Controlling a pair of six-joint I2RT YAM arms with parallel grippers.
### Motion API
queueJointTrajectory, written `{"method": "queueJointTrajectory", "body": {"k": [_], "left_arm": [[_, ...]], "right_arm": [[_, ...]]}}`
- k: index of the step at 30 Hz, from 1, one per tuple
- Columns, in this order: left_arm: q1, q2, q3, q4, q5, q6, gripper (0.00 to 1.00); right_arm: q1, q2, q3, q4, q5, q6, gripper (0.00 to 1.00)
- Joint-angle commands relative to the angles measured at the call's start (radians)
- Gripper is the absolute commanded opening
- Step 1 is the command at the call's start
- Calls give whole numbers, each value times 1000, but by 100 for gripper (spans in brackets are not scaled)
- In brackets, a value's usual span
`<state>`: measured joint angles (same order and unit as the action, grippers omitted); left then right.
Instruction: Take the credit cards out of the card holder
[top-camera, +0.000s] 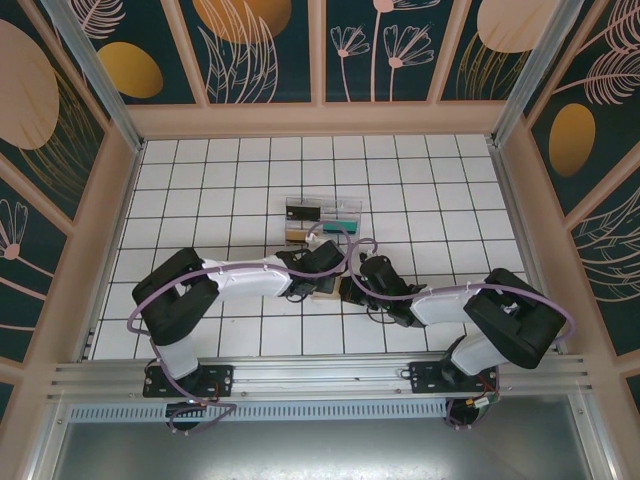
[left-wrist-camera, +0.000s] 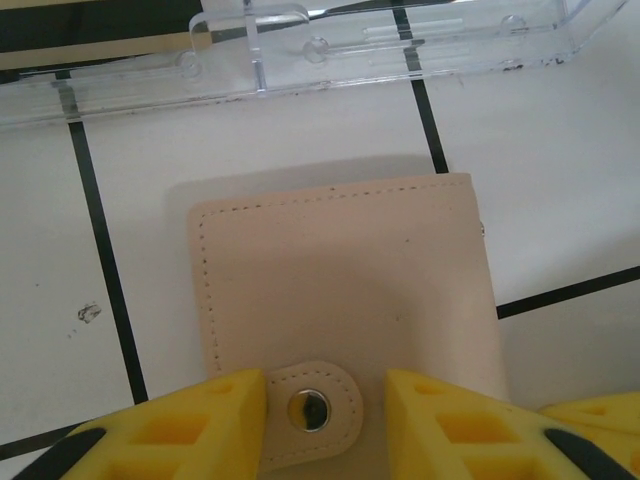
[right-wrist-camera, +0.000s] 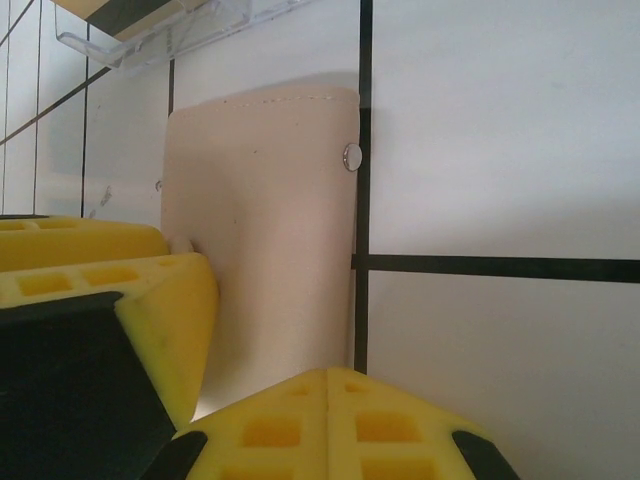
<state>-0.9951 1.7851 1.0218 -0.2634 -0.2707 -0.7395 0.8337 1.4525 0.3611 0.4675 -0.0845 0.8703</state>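
Observation:
The card holder (left-wrist-camera: 340, 270) lies closed on the white tiles with its tan outside up and its snap tab (left-wrist-camera: 318, 425) fastened. My left gripper (left-wrist-camera: 325, 392) is open, one yellow finger on each side of the tab, low over the holder's near edge. In the right wrist view the card holder (right-wrist-camera: 265, 230) stretches away from my right gripper (right-wrist-camera: 327, 378), which is shut with the holder's near edge pinched between its tips. The left gripper's fingers (right-wrist-camera: 150, 290) show at the left. From above, both grippers meet over the card holder (top-camera: 325, 295). The credit cards are in the clear tray beyond the holder.
A clear plastic compartment tray (top-camera: 322, 218) stands just beyond the holder, close to its far edge (left-wrist-camera: 400, 40). Dark green patterned walls ring the tiled floor. Open tiles lie to the left, right and far side.

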Motion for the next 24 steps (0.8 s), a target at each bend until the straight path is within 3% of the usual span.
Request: {"method": "queueJointTrajectory", "body": {"k": [1,7,11,15,18,24], "left_arm": [[-4,41,10,-39,1,10,42],[-2,54,6,-55,-11,11,34],[-4,57,3,-64,-20,7,18],[-3,42,3,-66,-27,2,15],[-4,26,4,-66,-31,-7,0],[-2,-40,-18,-31,-11,-40,0]], "right_arm": [[-7,15,1,8,-12,9,0],[-7,15,2,7,-14,10,0],[-7,15,1,5,-14,12,0],[-7,14,1,1,-12,12,0],[-8,14,4,-9,-8,14,0],[-15,15,2,-26,-2,15,0]]}}
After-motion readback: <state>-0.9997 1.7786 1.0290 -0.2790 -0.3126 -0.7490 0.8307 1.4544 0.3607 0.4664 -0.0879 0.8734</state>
